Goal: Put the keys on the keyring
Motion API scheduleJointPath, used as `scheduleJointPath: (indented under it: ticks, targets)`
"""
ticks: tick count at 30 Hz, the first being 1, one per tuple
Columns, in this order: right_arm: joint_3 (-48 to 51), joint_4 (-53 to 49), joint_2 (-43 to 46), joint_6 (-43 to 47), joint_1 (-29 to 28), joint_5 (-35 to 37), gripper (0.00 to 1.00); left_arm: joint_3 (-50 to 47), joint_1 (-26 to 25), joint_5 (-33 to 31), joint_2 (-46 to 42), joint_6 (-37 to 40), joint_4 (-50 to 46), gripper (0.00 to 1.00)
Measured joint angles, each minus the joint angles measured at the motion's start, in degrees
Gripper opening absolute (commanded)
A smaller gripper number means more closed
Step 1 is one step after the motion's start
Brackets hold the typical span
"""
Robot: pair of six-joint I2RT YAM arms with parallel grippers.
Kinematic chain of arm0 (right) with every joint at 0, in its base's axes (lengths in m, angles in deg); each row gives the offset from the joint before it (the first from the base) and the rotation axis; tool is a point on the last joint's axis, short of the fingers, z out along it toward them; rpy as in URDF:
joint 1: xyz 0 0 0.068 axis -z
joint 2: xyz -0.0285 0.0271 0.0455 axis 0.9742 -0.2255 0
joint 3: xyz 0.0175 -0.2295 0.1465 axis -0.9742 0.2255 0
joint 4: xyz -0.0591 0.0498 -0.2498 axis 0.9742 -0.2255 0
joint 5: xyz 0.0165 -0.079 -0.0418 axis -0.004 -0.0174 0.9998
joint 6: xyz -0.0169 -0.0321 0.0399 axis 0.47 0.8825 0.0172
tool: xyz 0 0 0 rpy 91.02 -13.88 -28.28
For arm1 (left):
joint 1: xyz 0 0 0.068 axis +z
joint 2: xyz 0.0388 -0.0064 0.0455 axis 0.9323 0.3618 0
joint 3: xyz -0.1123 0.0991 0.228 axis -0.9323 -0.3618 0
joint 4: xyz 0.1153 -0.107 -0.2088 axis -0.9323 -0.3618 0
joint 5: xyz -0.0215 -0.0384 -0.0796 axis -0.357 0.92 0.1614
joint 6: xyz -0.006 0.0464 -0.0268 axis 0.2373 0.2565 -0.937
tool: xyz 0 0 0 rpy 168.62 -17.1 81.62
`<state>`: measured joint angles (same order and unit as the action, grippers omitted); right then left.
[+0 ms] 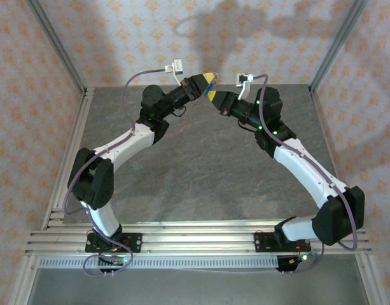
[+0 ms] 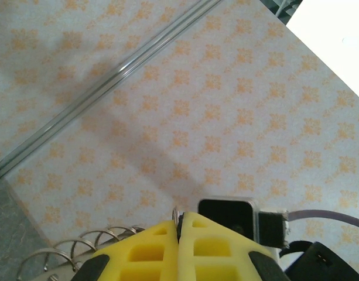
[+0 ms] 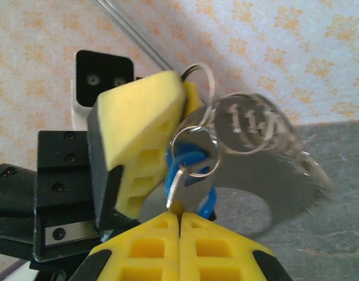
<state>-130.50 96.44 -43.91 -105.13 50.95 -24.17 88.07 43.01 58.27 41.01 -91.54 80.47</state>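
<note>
- My right jaws (image 3: 179, 218) are shut. The pale blade of the blue key (image 3: 191, 158) runs down into the seam between the pads, so I judge that I am pinching it by the blade.
- My left jaws (image 2: 180, 225) are shut too. A thin edge of metal pokes out of their tip, and the coiled keyring (image 3: 249, 123) hangs just beside them, so I take it they hold the keyring.
- From above, both tips meet high over the tabletop (image 1: 201, 178), toward the far wall, with key and keyring between them.
- What the next move turns on: the key lies straight ahead of my right jaws. Its long axis is nearly in line with my fingers, blade toward me and blue head pointing away. My left tip comes in from the upper left, just beside that head.
- A small wire ring (image 3: 194, 130) seems to pass through the head, but I cannot tell whether it links to the coil.
- The coil is blurred and close, so I cannot read which way its loop runs.
</note>
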Motion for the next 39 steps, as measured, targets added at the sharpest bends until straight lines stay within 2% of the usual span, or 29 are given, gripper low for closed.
scheduleJointPath:
  ticks: [6,11,12,15,17,23,27,32,39]
  targets:
    - [-0.28,-1.44,-1.92,1.84,-5.16,-1.6,0.0,-0.68,0.15,-0.2,-0.33,-0.39,0.2,0.0]
    - [-0.24,-3.48,-1.86,3.02,-4.17,-1.53,0.0,-1.01,-0.11,-0.2,-0.76,-0.39,0.26,0.0]
    - [-0.09,-3.56,-1.64,2.99,-3.67,-1.53,0.02,-1.01,-0.11,-0.2,-0.87,-0.39,0.26,0.0]
    - [1.73,-4.02,0.59,2.84,-1.33,-1.66,0.19,-1.05,-0.11,-0.2,-1.11,-0.39,0.31,0.0]
    - [3.48,-4.24,3.02,2.45,0.52,-1.84,0.25,-1.05,-0.11,-0.2,-1.2,-0.39,0.46,0.0]
    - [5.9,-4.63,11.65,1.46,4.2,-1.07,0.29,-1.36,-0.11,-0.2,-1.29,-0.66,1.57,0.0]
    - [5.88,-3.04,14.4,-0.57,4.72,2.97,0.3,-1.62,-0.11,-0.24,-1.29,-1.31,2.4,0.0]
    - [5.57,0.81,11.34,-5.81,4.72,8.09,0.31,-1.88,-0.11,-0.5,-1.29,-1.51,3.19,0.0]
    - [4.46,7.74,3.21,-14.82,4.85,9.44,0.3,-1.9,-0.11,-1.09,-1.29,-1.86,3.93,0.0]
